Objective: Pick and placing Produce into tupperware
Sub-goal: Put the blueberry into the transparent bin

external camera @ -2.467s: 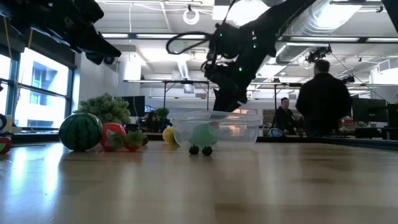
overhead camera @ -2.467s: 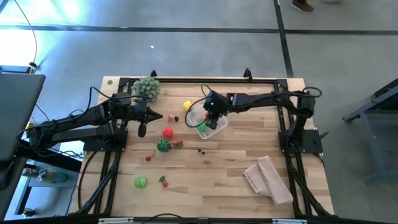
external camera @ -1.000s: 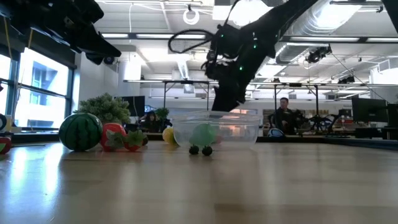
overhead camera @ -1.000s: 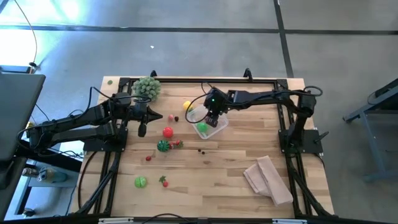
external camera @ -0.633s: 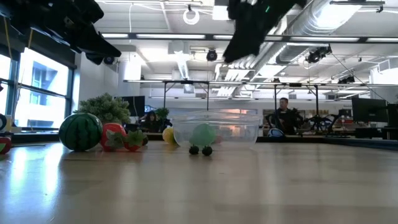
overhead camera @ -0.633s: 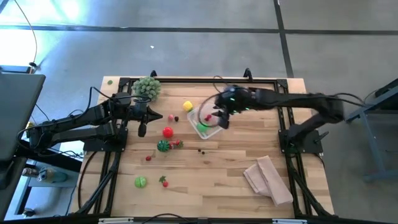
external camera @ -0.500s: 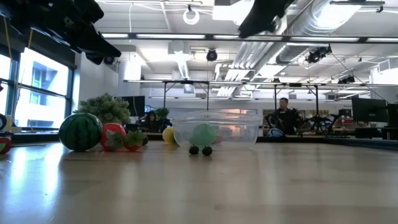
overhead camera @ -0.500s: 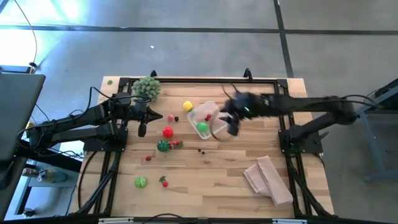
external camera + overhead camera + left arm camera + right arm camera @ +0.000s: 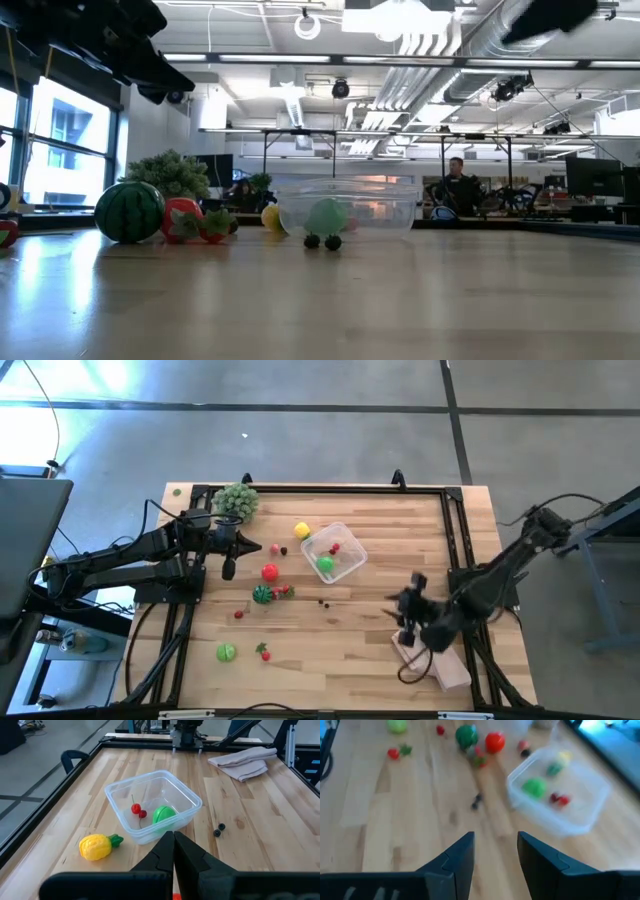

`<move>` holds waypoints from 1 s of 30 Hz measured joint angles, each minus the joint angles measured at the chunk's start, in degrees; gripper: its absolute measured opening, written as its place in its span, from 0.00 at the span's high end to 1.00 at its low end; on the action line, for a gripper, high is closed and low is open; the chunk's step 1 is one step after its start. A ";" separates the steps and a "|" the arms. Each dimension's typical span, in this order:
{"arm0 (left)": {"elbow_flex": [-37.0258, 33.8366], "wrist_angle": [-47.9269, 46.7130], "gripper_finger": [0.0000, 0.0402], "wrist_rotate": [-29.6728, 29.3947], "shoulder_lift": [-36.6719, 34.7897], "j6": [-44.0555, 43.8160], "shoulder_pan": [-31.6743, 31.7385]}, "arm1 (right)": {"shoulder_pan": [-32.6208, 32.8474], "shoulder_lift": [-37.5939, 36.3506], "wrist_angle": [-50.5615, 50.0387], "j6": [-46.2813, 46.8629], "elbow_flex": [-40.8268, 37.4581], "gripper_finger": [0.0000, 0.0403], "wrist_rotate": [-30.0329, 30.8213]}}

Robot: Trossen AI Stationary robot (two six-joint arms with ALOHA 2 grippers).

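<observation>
Wooden planks of the table (image 9: 340, 650) are carrying everything. Nearest the front edge, a green fruit (image 9: 226, 652) and a small strawberry (image 9: 263, 652) are lying, while the right gripper (image 9: 408, 622) is hanging over the tan cloth (image 9: 447, 662), its fingers (image 9: 457, 857) spread apart and empty. Farther back, two dark berries (image 9: 325, 601), a watermelon (image 9: 262, 594) and a red tomato (image 9: 269, 572) are sitting. Beyond them the tupperware (image 9: 334, 553) is standing mid-table, holding a green ball (image 9: 163, 814) and red cherries (image 9: 138, 810); a yellow pineapple (image 9: 96, 846) is lying just beside it. At the left, the left gripper (image 9: 173, 851) is hovering with fingers pressed together, empty.
</observation>
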 joint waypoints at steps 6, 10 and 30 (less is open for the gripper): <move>0.00 0.00 1.00 0.02 0.02 0.01 -0.01 | -1.57 5.02 34.18 -2.54 -17.45 0.65 -3.98; 0.00 0.00 1.00 -0.01 0.00 0.00 0.01 | -5.64 11.04 52.61 -9.66 -23.01 0.65 -8.44; 0.00 0.00 1.00 -0.01 0.02 0.00 0.01 | -16.91 34.73 56.84 -18.96 -10.87 0.65 -22.68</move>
